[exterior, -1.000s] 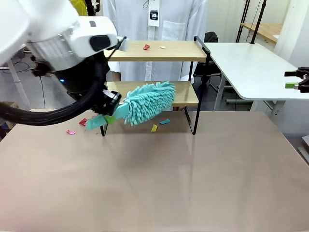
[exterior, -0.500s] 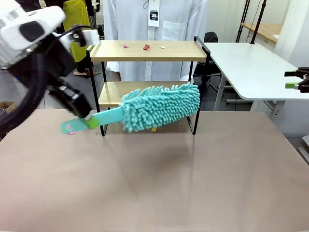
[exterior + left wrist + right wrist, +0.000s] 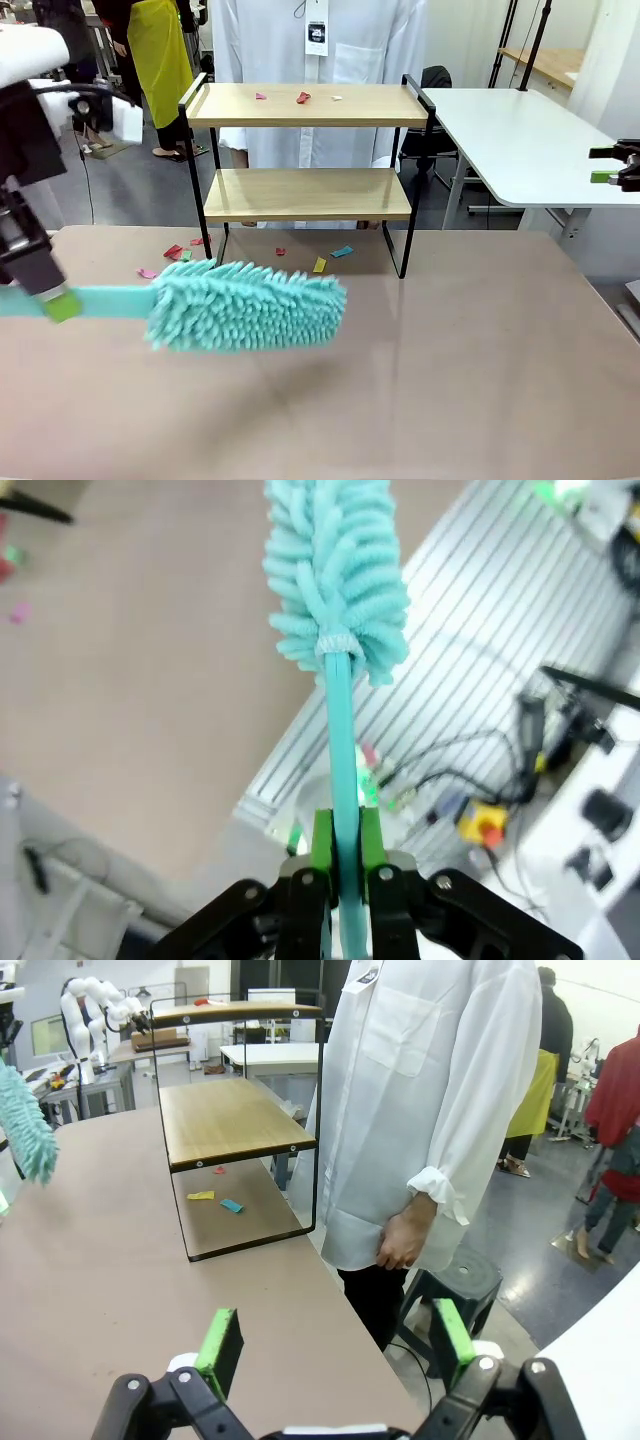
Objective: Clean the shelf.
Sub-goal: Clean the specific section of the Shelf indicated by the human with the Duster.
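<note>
Three small scraps are sitting on the top board of the shelf at the table's far side, so we are judging that tier undone. The lower board is looking bare, with bits lying on the table beneath. The left gripper is clamping the duster handle, away from the shelf. The right gripper is gaping, holding nothing.

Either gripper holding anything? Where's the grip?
Left gripper is shut on the teal duster, clamped on its flat handle well back from the fluffy head. Right gripper is open and empty.
</note>
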You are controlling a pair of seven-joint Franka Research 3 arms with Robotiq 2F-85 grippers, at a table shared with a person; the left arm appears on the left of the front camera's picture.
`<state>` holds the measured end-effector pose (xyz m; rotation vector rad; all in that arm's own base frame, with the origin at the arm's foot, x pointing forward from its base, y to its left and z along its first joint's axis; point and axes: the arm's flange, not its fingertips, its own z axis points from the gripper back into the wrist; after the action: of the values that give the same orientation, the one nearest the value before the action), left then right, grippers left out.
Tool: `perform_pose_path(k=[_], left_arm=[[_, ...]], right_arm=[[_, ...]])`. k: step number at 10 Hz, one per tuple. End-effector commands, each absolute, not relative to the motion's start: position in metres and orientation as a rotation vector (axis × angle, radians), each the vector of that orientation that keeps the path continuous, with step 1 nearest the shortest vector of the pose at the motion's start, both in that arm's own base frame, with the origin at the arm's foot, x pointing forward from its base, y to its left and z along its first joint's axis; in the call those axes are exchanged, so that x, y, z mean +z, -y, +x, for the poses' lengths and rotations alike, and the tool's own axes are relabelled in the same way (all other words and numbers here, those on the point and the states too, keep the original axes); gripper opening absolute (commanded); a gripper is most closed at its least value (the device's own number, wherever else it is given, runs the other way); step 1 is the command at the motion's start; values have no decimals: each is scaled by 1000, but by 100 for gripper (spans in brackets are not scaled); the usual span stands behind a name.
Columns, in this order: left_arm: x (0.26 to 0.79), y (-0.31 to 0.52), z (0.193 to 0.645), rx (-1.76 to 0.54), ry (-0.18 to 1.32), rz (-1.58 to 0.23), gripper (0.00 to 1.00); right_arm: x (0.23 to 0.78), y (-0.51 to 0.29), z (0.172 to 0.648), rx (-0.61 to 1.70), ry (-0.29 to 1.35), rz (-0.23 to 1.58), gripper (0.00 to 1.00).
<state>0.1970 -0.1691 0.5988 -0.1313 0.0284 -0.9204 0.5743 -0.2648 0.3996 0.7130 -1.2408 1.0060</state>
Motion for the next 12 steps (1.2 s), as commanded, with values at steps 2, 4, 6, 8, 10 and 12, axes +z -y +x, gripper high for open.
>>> perform_pose_path(k=[2, 4, 6, 8, 10, 12], left_arm=[[603, 174, 230, -997, -145, -23, 13], [592, 177, 214, -972, -135, -66, 13], [592, 177, 214, -972, -135, -66, 13], [592, 177, 214, -972, -135, -66, 13], [592, 177, 214, -972, -135, -66, 13], [592, 177, 214, -972, -135, -66, 13]], right_arm=[[402, 264, 575, 1008, 1243, 708, 100], [402, 264, 575, 1008, 1243, 708, 100], [402, 264, 575, 1008, 1243, 708, 100], [402, 264, 575, 1008, 1243, 708, 100], [402, 264, 575, 1008, 1243, 708, 100], [402, 264, 575, 1008, 1243, 708, 100]])
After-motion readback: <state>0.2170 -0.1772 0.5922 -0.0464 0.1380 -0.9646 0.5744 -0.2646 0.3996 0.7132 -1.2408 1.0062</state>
